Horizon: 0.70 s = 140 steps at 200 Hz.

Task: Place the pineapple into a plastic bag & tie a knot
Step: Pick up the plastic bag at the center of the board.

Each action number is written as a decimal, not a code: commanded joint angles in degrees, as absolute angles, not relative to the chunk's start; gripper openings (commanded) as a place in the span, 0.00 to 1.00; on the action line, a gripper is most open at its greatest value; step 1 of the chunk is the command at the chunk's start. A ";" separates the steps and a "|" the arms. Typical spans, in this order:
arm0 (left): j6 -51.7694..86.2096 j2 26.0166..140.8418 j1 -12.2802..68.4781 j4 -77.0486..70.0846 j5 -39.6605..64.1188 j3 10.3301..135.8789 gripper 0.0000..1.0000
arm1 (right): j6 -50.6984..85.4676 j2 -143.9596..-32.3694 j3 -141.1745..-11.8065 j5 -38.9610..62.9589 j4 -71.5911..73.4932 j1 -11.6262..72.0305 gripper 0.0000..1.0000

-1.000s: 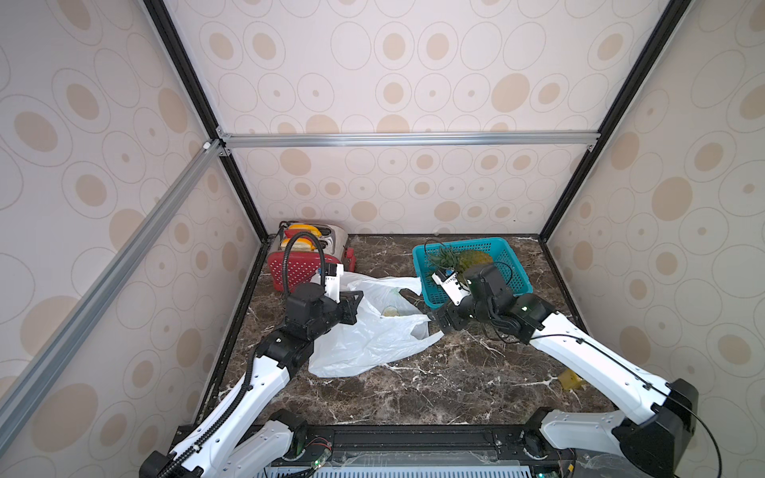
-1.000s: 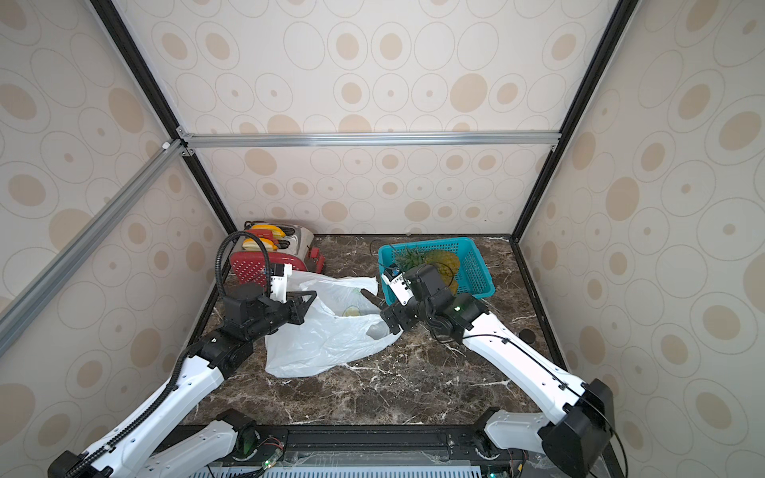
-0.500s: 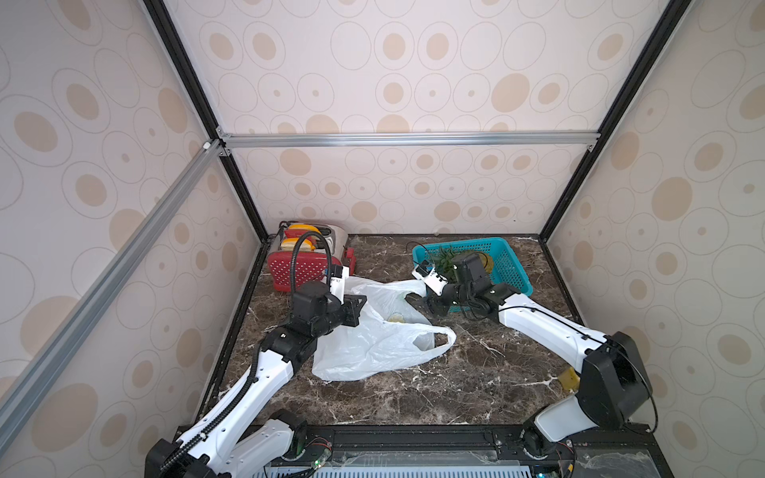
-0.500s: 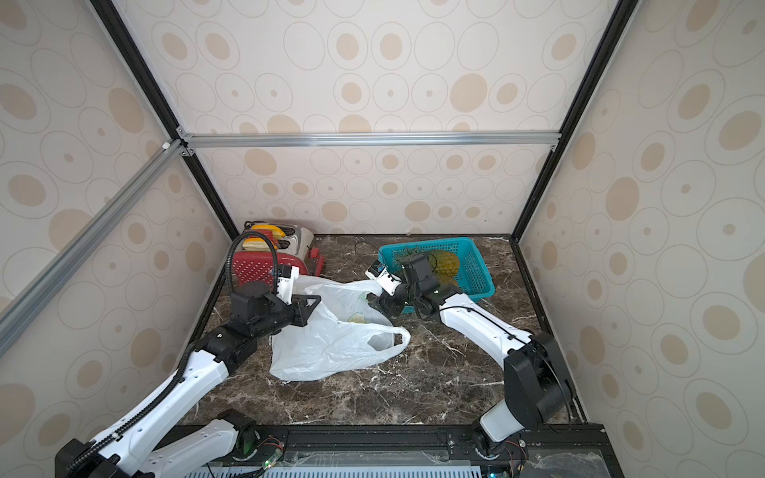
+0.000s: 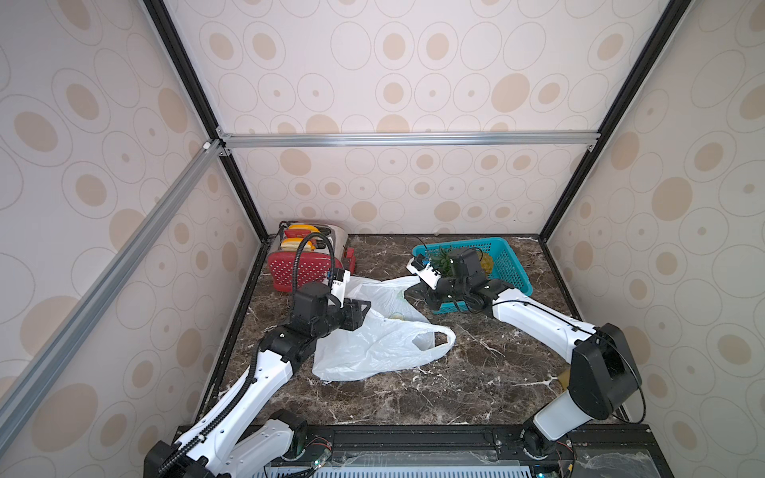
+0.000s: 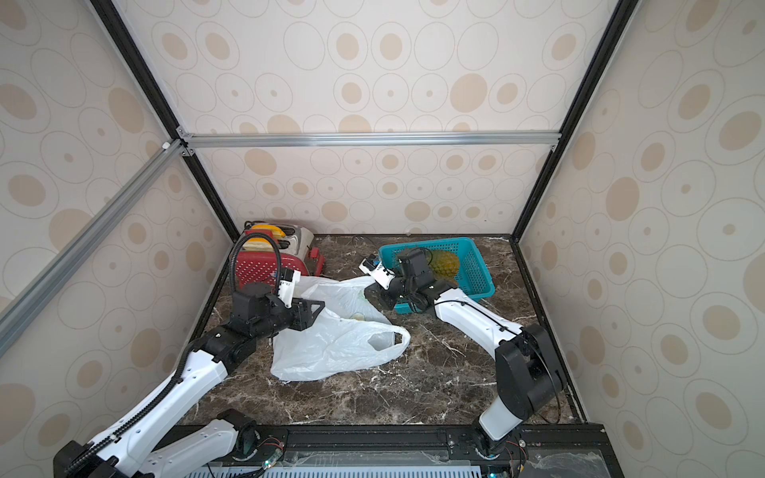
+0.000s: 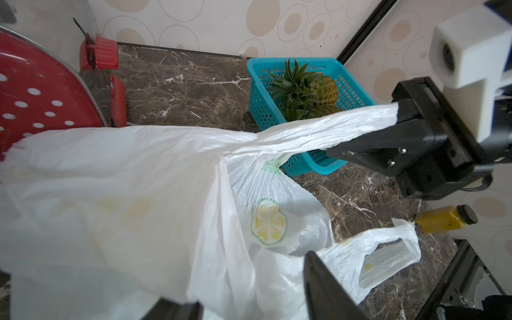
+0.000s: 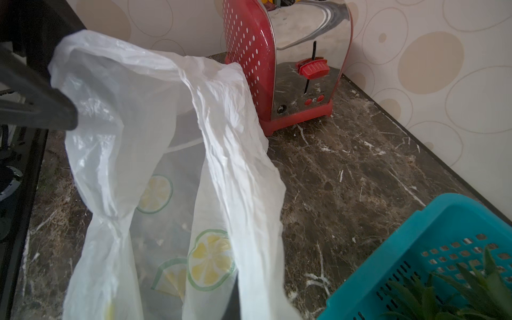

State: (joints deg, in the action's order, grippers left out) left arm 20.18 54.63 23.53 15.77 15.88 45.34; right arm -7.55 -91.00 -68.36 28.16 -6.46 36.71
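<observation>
The plastic bag (image 5: 372, 343) (image 6: 331, 351) lies crumpled on the marble, printed with lemon slices. My right gripper (image 5: 418, 291) (image 6: 374, 296) (image 7: 399, 116) is shut on one white handle strip and holds it stretched off the table beside the basket. The other handle loop (image 5: 430, 341) lies flat. My left gripper (image 5: 362, 310) (image 7: 241, 279) is open over the bag's left side, with plastic film between its spread fingers. The pineapple (image 5: 484, 263) (image 6: 445, 263) (image 7: 324, 90) lies in the teal basket (image 5: 511, 265). A knot is out of view.
A red toaster (image 5: 306, 265) (image 8: 291, 63) stands in the back left corner. The teal basket's rim (image 8: 415, 249) sits just right of the held handle. A small yellow bottle (image 7: 440, 219) lies by the right wall near the front.
My right gripper moved back toward the basket and closed on the bag's handle. My left gripper opened. The bag's near handle loop stayed flat on the table.
</observation>
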 commanded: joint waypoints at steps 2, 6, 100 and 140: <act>8.67 48.74 23.80 21.32 12.13 50.85 0.76 | 0.37 -91.39 -72.04 25.31 -11.15 37.49 0.00; 6.74 47.99 23.73 21.92 12.54 51.39 0.77 | 0.98 -91.63 -72.50 25.04 -11.99 37.53 0.00; -26.73 62.17 34.18 20.13 42.47 55.69 0.86 | 3.57 -94.12 -76.17 30.20 -15.36 38.00 0.00; -7.92 65.11 34.53 5.67 20.64 53.58 0.81 | 4.63 -94.64 -76.79 28.01 -15.91 37.84 0.00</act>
